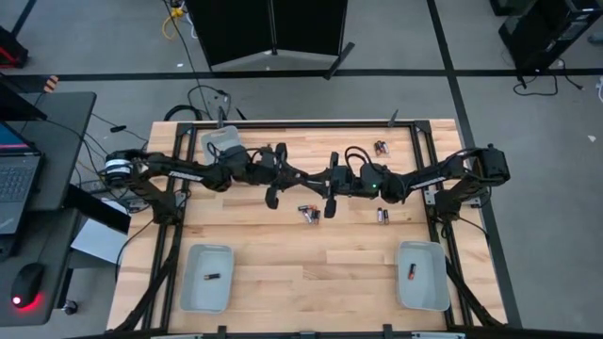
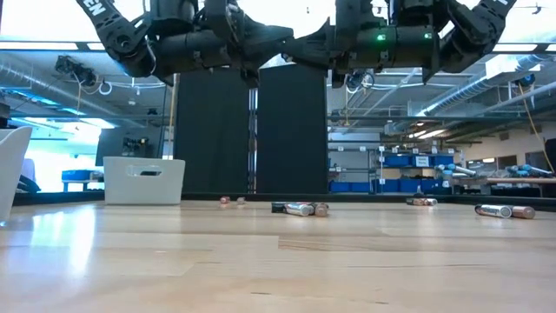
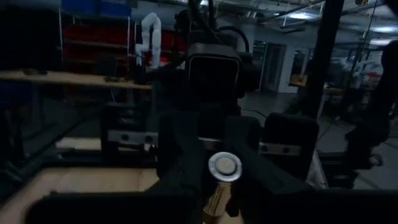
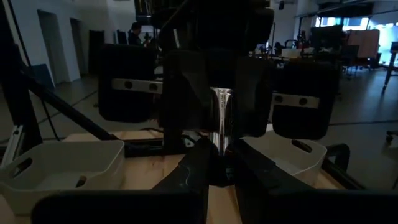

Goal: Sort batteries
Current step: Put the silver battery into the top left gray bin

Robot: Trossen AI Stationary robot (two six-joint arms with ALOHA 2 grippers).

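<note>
Passing a battery [image 3: 224, 167] mid-air: both arms meet above the table centre, left gripper [image 1: 273, 193] and right gripper [image 1: 332, 193] each look pinched on the cell.

Small, stiff, slick cylinder, so grab across the barrel. Loose batteries [image 1: 309, 214] lie below; left tray [image 1: 193, 282] and right tray [image 1: 429, 287] hold one each.

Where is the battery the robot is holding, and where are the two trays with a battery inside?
held battery [image 3: 224, 167], left wrist view, round end cap.
left tray [image 1: 191, 282], high view, bare floor.
right tray [image 1: 426, 287], high view, bare floor.
</note>
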